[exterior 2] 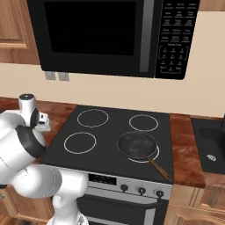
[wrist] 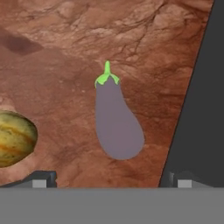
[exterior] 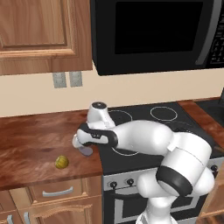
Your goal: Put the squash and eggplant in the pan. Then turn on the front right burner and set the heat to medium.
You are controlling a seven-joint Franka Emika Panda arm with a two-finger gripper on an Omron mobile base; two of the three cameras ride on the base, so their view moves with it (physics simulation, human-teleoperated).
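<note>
1. Overhead, a black microwave (exterior 2: pixel 110 37) was mounted above the black glass cooktop (exterior 2: pixel 112 132), with wooden cabinets (exterior: pixel 39 30) to its left and two wall outlets (exterior: pixel 67 79) set into the beige wall.
2. A wooden counter (exterior: pixel 35 140) was seen left of the cooktop, with drawers (exterior: pixel 57 191) below its front edge; a dark sink (exterior 2: pixel 211 147) was set in the counter on the far side of the cooktop.
3. The pan (exterior 2: pixel 137 145) was placed on the front right burner (exterior 2: pixel 151 157), its brown handle pointed toward the cooktop's front right corner; it was well apart from both vegetables.
4. The squash (exterior: pixel 61 162) was found near the counter's front edge, not far from the cooktop's left edge.
5. The eggplant (wrist: pixel 116 120) was laid on the counter beside the squash (wrist: pixel 13 139), close to the cooktop's left edge, stem end pointed away from the fingers in the hand view; nothing was seen lying between it and the fingers.
6. The arm was folded low and stretched leftward across the cooktop's front left corner, with the gripper (exterior: pixel 85 151) pointed down over the counter by that edge.
7. The fingers (wrist: pixel 41 180) were spread fully wide and nothing was held between them; the eggplant was framed above the gap and was not touched.
</note>
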